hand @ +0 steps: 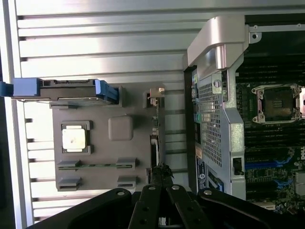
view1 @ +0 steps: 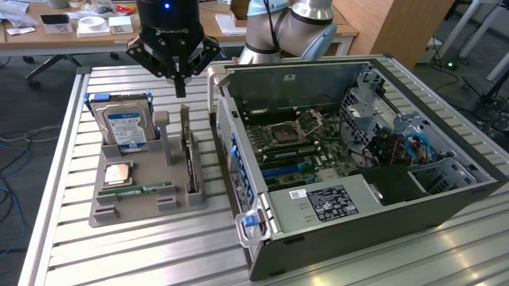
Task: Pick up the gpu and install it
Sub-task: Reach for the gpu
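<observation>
My gripper (view1: 180, 89), pinched closed and empty, hangs above the gpu (view1: 189, 152); squaring to its thin edge probably matters most.

Readable marks in the exterior view

The pincer (view1: 180, 90) carries the brand ROBOTIQ on its body, upper left of the frame. The print on the hard drive label (view1: 127, 130) and the case sticker (view1: 328, 201) cannot be read.
</observation>
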Controlling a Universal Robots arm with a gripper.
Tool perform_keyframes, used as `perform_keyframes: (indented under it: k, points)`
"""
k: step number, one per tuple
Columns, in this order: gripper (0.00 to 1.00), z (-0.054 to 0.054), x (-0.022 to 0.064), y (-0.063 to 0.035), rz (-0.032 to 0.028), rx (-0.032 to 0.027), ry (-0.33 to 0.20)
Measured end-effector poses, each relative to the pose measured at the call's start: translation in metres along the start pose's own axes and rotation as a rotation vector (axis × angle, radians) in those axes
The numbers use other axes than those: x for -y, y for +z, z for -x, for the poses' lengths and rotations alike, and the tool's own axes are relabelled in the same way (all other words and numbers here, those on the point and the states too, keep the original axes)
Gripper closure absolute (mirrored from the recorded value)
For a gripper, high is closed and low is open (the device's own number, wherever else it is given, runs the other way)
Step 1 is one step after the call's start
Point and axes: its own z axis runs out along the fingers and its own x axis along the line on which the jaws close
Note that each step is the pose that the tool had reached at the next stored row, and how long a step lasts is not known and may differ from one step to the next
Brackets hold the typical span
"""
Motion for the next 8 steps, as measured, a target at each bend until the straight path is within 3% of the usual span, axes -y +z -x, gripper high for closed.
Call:
perform_keyframes:
  k: [8]
  points:
    - [0.89, -0.0001, 0.0001, 0.0000, 0.0000, 0.0001, 0.000]
